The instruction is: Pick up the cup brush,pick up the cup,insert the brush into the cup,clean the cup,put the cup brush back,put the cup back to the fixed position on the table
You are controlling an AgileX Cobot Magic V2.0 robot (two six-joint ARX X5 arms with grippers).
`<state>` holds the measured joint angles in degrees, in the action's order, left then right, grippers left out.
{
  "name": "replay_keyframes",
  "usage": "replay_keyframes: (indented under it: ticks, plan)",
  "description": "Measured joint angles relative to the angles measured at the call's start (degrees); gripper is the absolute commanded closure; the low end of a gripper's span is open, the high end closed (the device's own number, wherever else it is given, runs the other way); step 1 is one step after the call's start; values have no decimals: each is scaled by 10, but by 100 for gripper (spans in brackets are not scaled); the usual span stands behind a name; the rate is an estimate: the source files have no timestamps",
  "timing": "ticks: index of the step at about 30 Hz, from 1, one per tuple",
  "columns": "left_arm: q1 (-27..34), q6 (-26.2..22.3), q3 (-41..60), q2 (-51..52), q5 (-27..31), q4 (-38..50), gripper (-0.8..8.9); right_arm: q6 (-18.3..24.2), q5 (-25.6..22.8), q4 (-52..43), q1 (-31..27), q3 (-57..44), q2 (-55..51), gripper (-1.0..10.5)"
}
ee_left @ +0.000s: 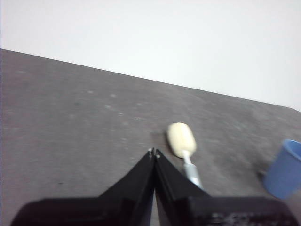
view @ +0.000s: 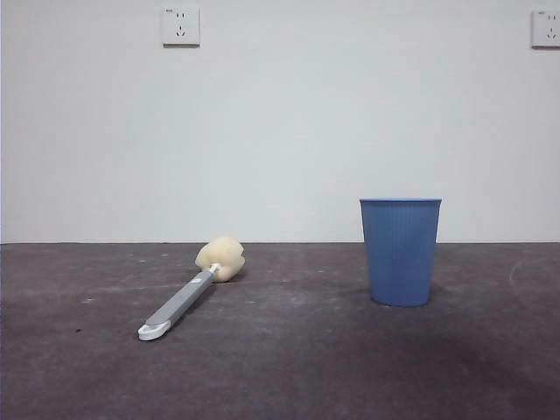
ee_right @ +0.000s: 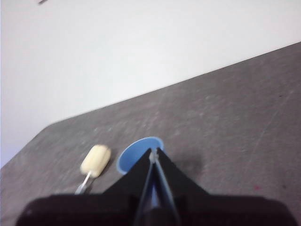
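The cup brush (view: 188, 297) lies flat on the table (view: 289, 367) at the left, cream sponge head toward the wall, white looped end toward the front. The blue ribbed cup (view: 401, 251) stands upright at the right. No arm shows in the front view. In the left wrist view my left gripper (ee_left: 154, 152) is shut and empty, above the table just short of the brush (ee_left: 181, 141); the cup (ee_left: 285, 168) is at the edge. In the right wrist view my right gripper (ee_right: 154, 154) is shut and empty, high above the table short of the cup (ee_right: 136, 153), with the brush (ee_right: 95, 161) beside it.
A white wall stands behind the table's far edge, with two sockets (view: 180, 26) high up. Nothing else stands on the table.
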<state>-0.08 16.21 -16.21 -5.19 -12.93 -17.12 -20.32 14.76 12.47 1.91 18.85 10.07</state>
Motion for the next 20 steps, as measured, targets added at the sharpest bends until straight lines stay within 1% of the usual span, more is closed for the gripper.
replay_keyframes:
  ticks: [3, 5, 9, 10, 13, 16, 20]
  plan:
    - [0, -2, -48, -32, -44, -39, 820, 22, 32, 49, 0, 52, 42, 958]
    - [0, -17, -85, -57, -81, -72, 820, 45, 57, 93, 0, 91, 73, 958]
    - [0, -67, -152, -104, -133, -150, 821, 100, 109, 191, 0, 170, 130, 958]
    - [0, -83, -171, -117, -145, -174, 821, 120, 126, 224, 0, 194, 147, 958]
    - [0, -124, -212, -149, -180, -233, 821, 175, 157, 302, 0, 253, 187, 958]
    - [0, -162, -248, -178, -206, -289, 821, 224, 178, 369, 0, 301, 221, 958]
    - [0, -201, -284, -208, -218, -347, 821, 265, 182, 433, 0, 345, 253, 958]
